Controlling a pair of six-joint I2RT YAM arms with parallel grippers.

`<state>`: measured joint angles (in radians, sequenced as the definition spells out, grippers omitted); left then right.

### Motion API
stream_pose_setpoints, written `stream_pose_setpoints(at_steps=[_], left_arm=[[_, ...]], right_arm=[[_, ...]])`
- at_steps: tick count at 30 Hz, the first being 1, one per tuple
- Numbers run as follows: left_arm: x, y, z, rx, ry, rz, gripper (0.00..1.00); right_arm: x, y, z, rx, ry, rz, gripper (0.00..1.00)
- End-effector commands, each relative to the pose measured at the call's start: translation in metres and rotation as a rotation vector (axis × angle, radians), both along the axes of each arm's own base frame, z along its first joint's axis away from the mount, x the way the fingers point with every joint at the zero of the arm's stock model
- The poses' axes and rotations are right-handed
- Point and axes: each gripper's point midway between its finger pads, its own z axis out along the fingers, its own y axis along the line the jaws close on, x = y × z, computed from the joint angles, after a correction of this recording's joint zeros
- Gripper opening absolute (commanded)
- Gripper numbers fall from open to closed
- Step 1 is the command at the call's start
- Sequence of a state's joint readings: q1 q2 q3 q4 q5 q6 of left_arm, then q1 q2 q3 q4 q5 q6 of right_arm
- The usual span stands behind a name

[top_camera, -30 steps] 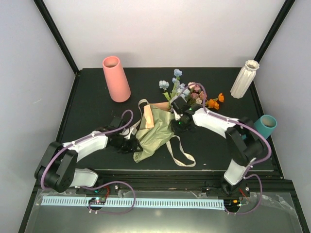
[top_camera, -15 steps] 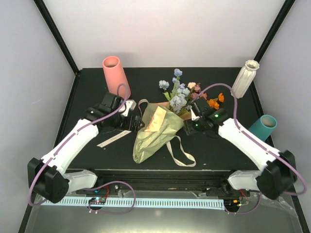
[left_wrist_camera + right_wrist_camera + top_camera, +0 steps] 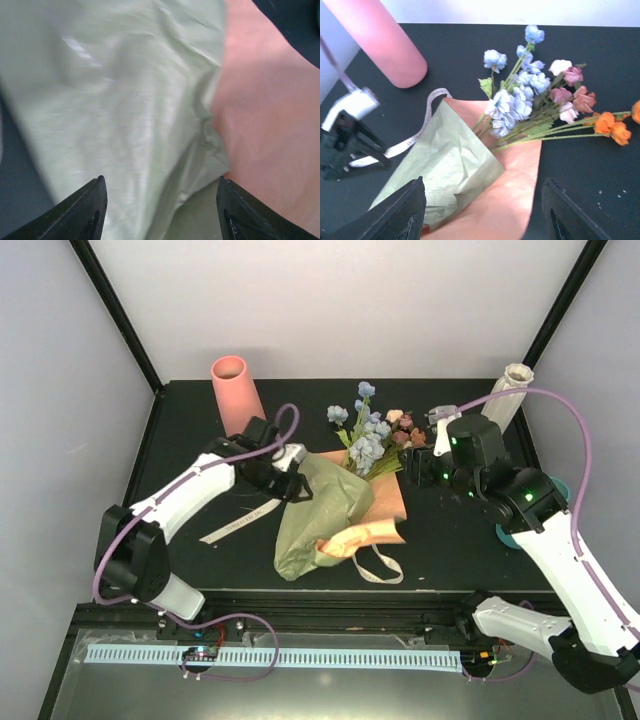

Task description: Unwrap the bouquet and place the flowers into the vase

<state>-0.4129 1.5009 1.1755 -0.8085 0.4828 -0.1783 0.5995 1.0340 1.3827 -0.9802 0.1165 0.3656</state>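
At mid-table (image 3: 190, 430): the bouquet (image 3: 320, 510), lying flat, its paper spread wider than half a second ago, peach inside now turned out toward the right and the near edge. The flowers (image 3: 368, 440): fanning from the paper's far end, heads toward the back, well apart from the vase (image 3: 512, 385) in the far right corner. Left gripper (image 3: 160, 179): over the olive paper now, shifted right from beside the pink vase (image 3: 238, 390); jaws wide, nothing between. Right gripper (image 3: 482, 182): lifted and drawn back from the stems; jaws wide, holding nothing. Dark surface showing between flowers and vase and along the back edge; a ribbon (image 3: 240, 523) lying left of the paper. Vase's lower part hidden behind the right arm, teal vase (image 3: 560, 492) almost wholly covered. Left wrist view blurred, showing mostly paper.
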Motion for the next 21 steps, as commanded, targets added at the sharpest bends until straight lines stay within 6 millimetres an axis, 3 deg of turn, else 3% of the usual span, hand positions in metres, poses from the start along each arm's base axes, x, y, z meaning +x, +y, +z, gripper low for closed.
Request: stream_pose_setpoints(at_steps=[1,8,11,15,18,21], left_arm=[[-0.036,-0.058,0.011,-0.115,0.0,-0.249,0.61],[-0.096,-0.109,-0.016,-0.123,0.101,-0.468,0.59],[-0.109,-0.123,-0.042,-0.078,0.145,-0.511,0.58],[-0.119,-0.137,-0.064,-0.038,0.17,-0.538,0.57],[-0.115,-0.14,-0.061,-0.009,0.14,-0.522,0.57],[-0.105,-0.14,-0.032,-0.004,0.051,-0.511,0.6]], right_arm=[[0.002,0.022,0.0,0.055,0.037,0.072,0.65],[0.005,0.035,-0.029,0.101,0.14,0.065,0.64],[0.005,0.033,-0.045,0.097,0.178,0.037,0.64],[0.003,0.025,-0.064,0.075,0.223,-0.01,0.64],[0.0,0.013,-0.081,0.034,0.256,-0.067,0.64],[-0.005,0.004,-0.094,-0.005,0.285,-0.1,0.64]])
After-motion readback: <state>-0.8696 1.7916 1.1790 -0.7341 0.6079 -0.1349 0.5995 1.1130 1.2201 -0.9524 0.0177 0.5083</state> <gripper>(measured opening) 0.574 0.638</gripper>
